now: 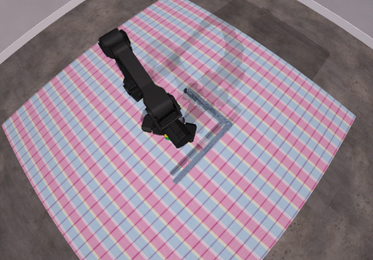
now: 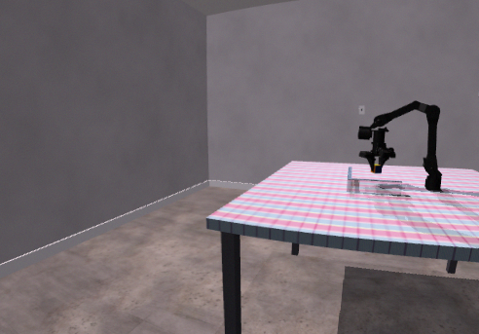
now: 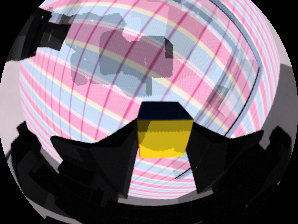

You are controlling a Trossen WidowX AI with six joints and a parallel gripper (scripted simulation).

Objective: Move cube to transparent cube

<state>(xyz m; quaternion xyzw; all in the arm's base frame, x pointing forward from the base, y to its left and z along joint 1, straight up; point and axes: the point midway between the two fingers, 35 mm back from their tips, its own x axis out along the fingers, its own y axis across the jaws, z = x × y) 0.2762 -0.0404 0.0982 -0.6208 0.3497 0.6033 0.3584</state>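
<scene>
From the top, my black arm (image 1: 133, 67) (image 2: 431, 139) reaches over the checked cloth (image 1: 114, 192) (image 2: 292, 203) (image 3: 80, 112), and its end hides most of my gripper (image 1: 167, 136) (image 2: 377, 167) (image 3: 160, 121). Of the cube (image 1: 167, 137) (image 2: 377, 168) (image 3: 165, 137) I get only a small bit of yellow and green peeping out at the edge of my hand. What this view gives best is the bluish see-through L-shaped barrier (image 1: 201, 155) (image 2: 350, 173) (image 3: 255, 82): both its legs and the corner where they meet are plain, and my hand is on the inner side of the bend. A faint reddish patch lies beside the longer leg; I cannot tell for sure that it is the transparent cube.

From the exterior, I can see what the top hides: my hand points down with the cube at my fingertips, held above the cloth. A yellow top, a dark blue side and a sliver of orange show. The barrier appears low behind faint, overlapping see-through shapes that I cannot sort out.

From the wrist, my grip is clearest. My jaws are closed on the cube, one finger against each side, with a near-black blue face and a yellow face showing between them. The barrier curves past on the right of this view, apart from the cube.
</scene>
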